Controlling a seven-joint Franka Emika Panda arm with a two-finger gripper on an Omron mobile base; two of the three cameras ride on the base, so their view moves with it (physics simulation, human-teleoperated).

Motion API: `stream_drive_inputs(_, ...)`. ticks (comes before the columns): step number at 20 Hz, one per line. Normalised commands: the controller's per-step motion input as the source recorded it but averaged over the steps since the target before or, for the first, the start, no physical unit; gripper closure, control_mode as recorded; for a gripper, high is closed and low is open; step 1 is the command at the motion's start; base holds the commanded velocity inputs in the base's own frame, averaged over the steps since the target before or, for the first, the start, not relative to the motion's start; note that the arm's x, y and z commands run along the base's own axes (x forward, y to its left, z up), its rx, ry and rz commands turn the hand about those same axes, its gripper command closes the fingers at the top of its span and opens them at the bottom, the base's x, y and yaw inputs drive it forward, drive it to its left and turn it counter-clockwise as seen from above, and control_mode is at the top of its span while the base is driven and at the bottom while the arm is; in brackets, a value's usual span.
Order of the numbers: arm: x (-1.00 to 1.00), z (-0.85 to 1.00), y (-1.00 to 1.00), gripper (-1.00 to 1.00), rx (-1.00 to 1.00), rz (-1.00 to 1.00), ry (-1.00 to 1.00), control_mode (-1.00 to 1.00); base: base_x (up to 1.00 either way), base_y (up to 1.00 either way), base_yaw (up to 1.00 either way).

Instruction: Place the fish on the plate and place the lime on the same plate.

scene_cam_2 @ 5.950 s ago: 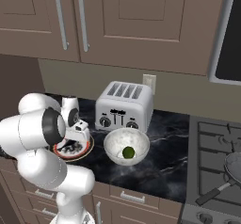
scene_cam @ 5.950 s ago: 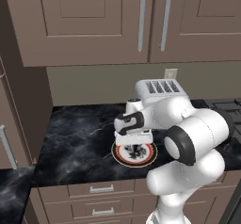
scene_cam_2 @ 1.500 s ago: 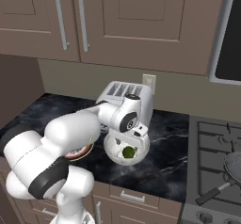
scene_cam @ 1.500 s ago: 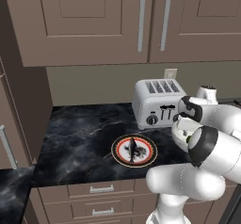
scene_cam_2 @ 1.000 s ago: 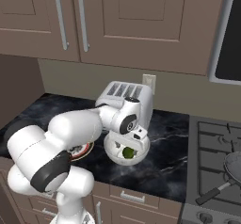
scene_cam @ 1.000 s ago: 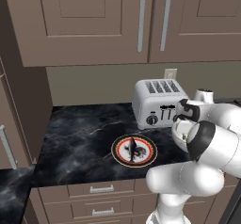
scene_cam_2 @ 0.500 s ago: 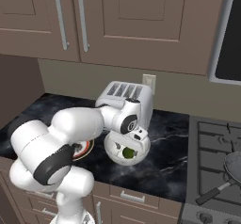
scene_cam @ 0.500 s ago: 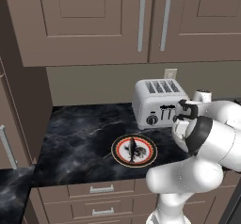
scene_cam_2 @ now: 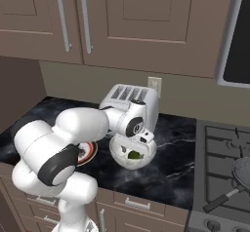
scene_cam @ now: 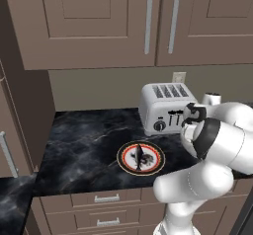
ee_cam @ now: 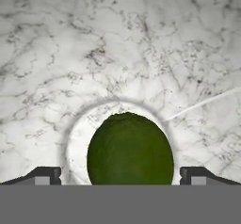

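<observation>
The black marble counter runs under brown cabinets, with a silver four-slot toaster at the back and a grey stove top carrying a black frying pan at the far side. In the right base view the white arm with dark joints reaches down into a deep white speckled bowl standing just in front of the toaster, at about five o'clock from it. The flat round plate with dark rim, red-orange ring and white centre sits on the counter at seven o'clock from the toaster, and the slender dark grey-black fish lies across its white centre. The small round green lime rests on the bowl's floor. The two-finger gripper hangs right over it, fingertips spread wide at nine and three o'clock of the lime, clear of it and holding nothing
</observation>
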Motion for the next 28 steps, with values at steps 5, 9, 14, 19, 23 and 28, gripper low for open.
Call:
stream_drive_inputs(5,-0.26,-0.01,0.0,-1.0,0.0,0.0,0.0,-1.0,0.0,0.0,0.0)
stream_drive_inputs(9,-0.3,-0.08,0.0,-1.0,0.0,0.0,-0.01,-1.0,0.0,0.0,0.0)
stream_drive_inputs(14,-0.04,-0.31,0.0,-1.0,0.0,0.0,-0.06,-1.0,0.0,0.0,0.0)
stream_drive_inputs(19,0.0,-0.48,0.0,-1.0,0.0,0.0,-0.14,-1.0,0.0,0.0,0.0)
stream_drive_inputs(23,0.0,-0.54,0.0,-1.0,0.0,0.0,-0.06,-1.0,0.0,0.0,0.0)
stream_drive_inputs(28,0.0,-0.04,0.0,-1.0,0.0,0.0,0.0,-1.0,0.0,0.0,0.0)
